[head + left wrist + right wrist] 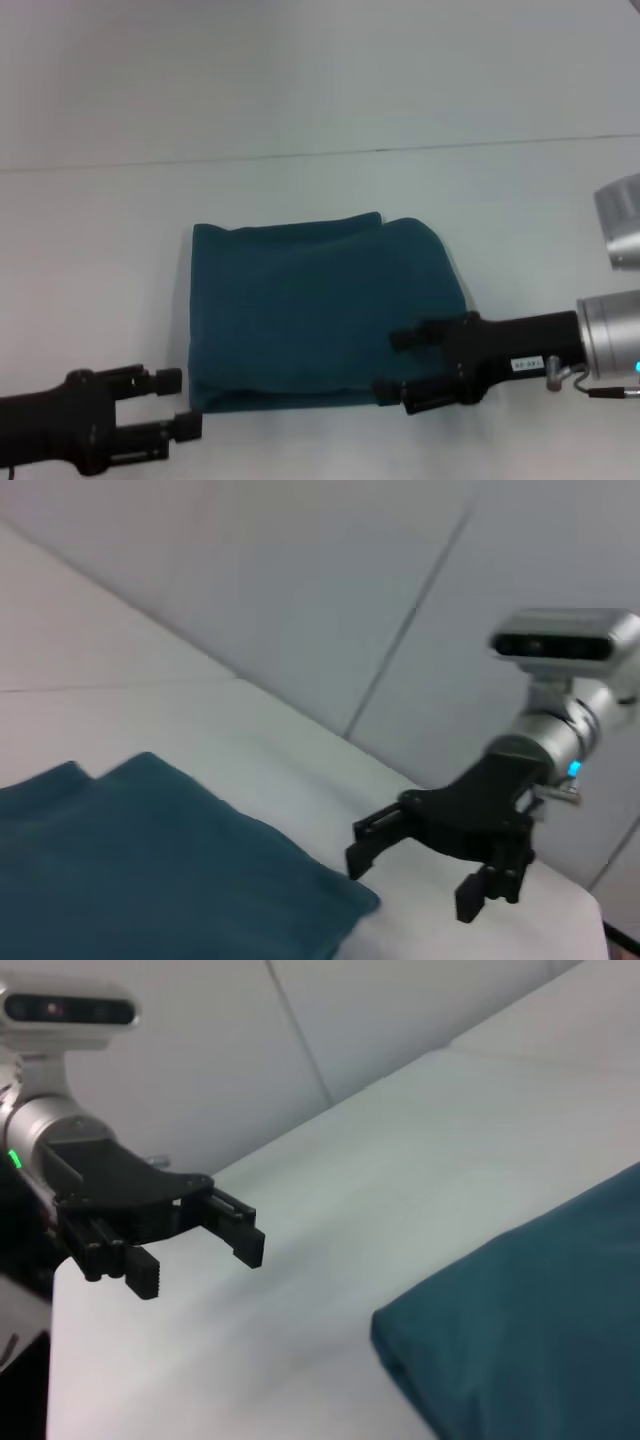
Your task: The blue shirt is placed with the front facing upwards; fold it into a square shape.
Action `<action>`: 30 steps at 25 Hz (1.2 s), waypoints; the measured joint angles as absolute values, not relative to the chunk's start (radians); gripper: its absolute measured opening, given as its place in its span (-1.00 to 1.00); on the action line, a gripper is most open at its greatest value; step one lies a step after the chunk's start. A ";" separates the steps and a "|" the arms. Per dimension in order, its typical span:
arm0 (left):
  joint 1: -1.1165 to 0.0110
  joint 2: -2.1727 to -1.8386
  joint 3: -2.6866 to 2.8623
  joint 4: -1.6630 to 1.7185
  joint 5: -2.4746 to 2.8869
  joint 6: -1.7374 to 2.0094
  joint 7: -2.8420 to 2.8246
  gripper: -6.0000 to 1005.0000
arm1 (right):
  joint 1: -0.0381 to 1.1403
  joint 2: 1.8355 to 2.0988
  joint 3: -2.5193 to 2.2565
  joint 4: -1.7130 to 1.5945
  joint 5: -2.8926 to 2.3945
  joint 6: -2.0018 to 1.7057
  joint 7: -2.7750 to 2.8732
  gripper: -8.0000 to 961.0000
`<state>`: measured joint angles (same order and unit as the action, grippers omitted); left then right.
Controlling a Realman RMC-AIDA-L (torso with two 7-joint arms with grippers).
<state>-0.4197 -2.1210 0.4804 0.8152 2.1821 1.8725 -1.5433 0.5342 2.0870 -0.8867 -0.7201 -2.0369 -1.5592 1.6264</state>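
- We see the blue shirt lying folded into a thick, roughly square bundle on the white table, with no lettering or collar showing on its upper face.
- The shirt's far edge has a small step where one folded layer ends beside another; its far corner toward our right side is rounded.
- Our right gripper sits over the near corner of the shirt on our right side, its black arm reaching in from beyond the shirt's edge.
- Its two fingers are spread wide apart with nothing between them; one lies over the cloth, the other at the shirt's near edge. We cannot tell whether they touch the fabric.
- In the left wrist view that same right gripper appears just past the shirt's corner, fingers parted and empty.
- Our left gripper hangs just off the shirt's near corner on our left side, over bare table and clear of the cloth.
- Its fingers are also held apart, holding nothing; the right wrist view shows the left gripper the same way, apart from the shirt.
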 joint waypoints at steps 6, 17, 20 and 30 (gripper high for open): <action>-0.406 -2.127 0.488 0.765 2.199 1.863 -1.435 0.46 | 0.552 2.091 -0.904 -0.624 -2.033 -1.558 1.555 0.97; -0.392 -2.150 0.556 0.730 2.225 1.785 -1.374 0.46 | 0.615 2.098 -0.956 -0.494 -2.019 -1.536 1.433 0.97; -0.396 -2.151 0.574 0.717 2.227 1.756 -1.376 0.46 | 0.623 2.098 -0.965 -0.480 -2.018 -1.540 1.392 0.97; -0.427 -2.134 0.575 0.714 2.243 1.749 -1.516 0.46 | 0.592 2.094 -0.963 -0.483 -1.988 -1.606 1.186 0.97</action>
